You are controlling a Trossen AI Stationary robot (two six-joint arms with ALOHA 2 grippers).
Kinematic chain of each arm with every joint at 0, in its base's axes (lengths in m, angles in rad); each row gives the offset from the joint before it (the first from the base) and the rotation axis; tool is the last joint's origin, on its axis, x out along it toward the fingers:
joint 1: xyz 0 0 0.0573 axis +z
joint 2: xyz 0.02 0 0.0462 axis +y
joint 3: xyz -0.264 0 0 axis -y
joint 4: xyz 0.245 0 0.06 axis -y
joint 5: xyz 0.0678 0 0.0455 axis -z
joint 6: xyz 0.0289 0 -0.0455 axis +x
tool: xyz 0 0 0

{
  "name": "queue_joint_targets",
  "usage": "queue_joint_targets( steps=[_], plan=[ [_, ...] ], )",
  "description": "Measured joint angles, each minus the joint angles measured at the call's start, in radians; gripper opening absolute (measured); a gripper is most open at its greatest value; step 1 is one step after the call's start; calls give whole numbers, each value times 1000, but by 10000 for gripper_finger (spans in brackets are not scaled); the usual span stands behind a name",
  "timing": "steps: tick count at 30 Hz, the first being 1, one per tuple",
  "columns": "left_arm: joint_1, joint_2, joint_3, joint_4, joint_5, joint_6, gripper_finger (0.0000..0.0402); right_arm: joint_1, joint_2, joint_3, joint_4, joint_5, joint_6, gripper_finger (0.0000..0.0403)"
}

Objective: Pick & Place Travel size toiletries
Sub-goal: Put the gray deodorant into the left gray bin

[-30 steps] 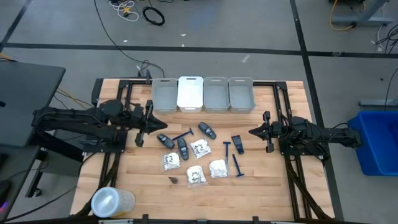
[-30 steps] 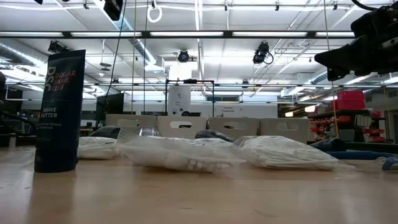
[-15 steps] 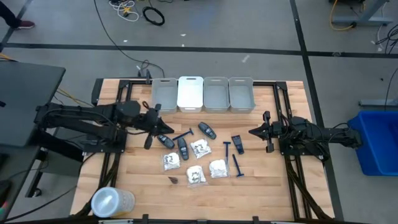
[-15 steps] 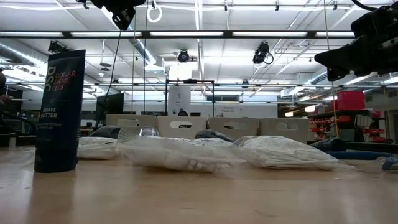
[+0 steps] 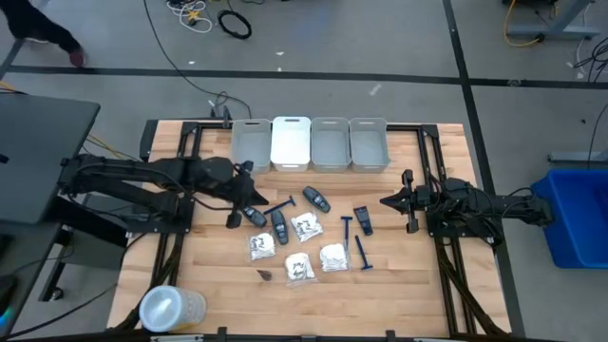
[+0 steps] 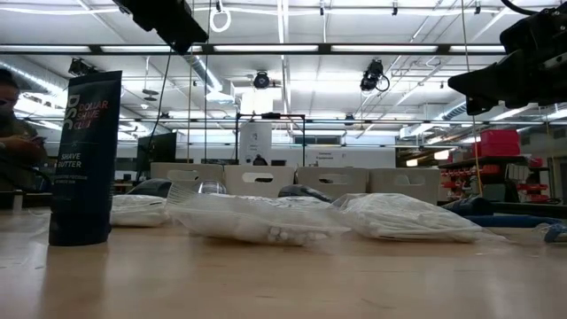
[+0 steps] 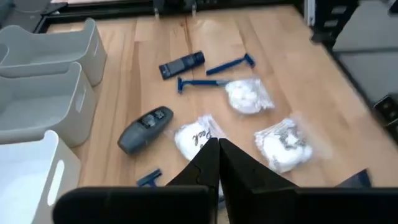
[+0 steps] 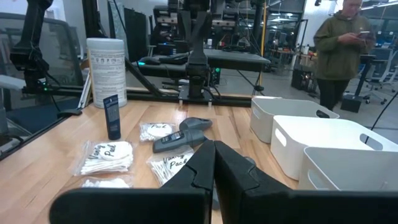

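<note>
1. The desk (image 5: 190,285) carries four bins (image 5: 310,144) in a row at its back edge, all apparently empty.
2. The left arm has come down over the desk's left part in the last second; its gripper (image 5: 235,211) now hangs just beside the leftmost dark case (image 5: 254,215).
3. Its jaws are shut, with nothing between them.
4. The right gripper (image 5: 385,201) waits unmoved at the right, jaws shut and empty.
5. The toiletries (image 5: 304,237) lie scattered mid-desk: cases, packets (image 5: 262,246), blue razors (image 5: 362,254). None is binned yet.
6. Judgement: the approach has begun; the jaws must open before any pick.
</note>
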Motion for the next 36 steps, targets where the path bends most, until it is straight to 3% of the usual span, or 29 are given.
queue_joint_targets(
  steps=[11,24,36],
  plan=[
    [0,30,-1,-33,-72,103,29,0,0,0,0,0,0,14],
    [-1,29,-78,-26,-63,-30,30,0,0,0,0,0,0,14],
    [-1,29,-145,-21,-67,29,30,0,0,0,0,0,0,14]
  ],
)
